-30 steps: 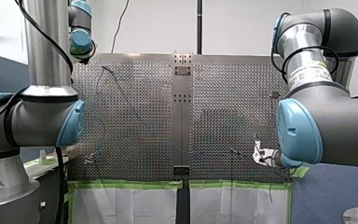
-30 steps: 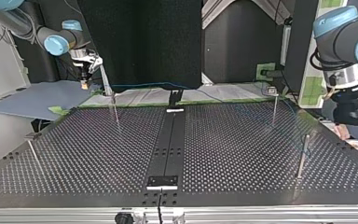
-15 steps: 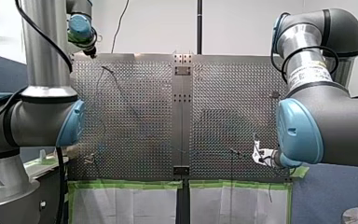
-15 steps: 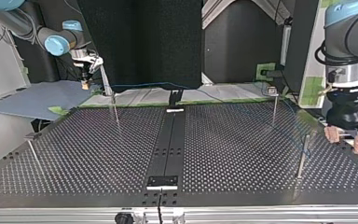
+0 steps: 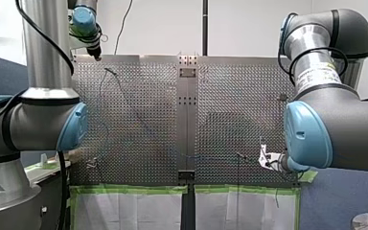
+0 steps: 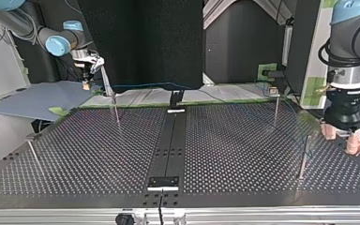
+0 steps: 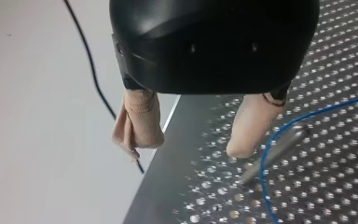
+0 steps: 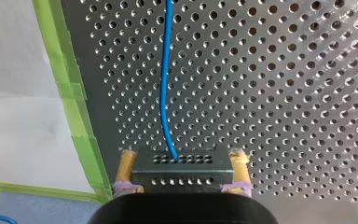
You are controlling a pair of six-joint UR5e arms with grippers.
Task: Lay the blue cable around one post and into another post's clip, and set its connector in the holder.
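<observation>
Left gripper (image 6: 341,140) has come down nearer the post (image 6: 303,159); its fingers stand wide apart, empty. Right gripper (image 8: 182,159) is clamped on the connector (image 8: 182,170), with the blue cable (image 8: 164,79) leading ahead.

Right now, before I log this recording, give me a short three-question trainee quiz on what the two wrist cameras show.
1. True or false: my right gripper is shut on the black connector.
2. In the left wrist view, what stands beside the blue cable's bend? A a cup; B a metal post; C a screwdriver.
3. Fill in: my left gripper's fingers are ___, with nothing between them.
Key: 1 true; 2 B; 3 open.
</observation>
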